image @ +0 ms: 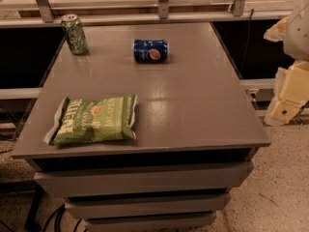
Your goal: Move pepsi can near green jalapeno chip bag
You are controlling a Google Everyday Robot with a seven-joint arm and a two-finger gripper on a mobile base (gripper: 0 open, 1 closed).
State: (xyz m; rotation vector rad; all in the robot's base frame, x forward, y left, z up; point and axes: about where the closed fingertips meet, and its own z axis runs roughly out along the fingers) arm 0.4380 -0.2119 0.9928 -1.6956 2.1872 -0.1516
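The pepsi can lies on its side at the back middle of the grey table, its logo facing me. The green jalapeno chip bag lies flat near the front left corner of the table. The can and the bag are well apart. My gripper is a cream-coloured shape at the right edge of the view, off the table's right side and higher than the can. It holds nothing that I can see.
A green patterned can stands upright at the back left corner of the table. A rail with metal posts runs behind the table. Drawers sit under the tabletop.
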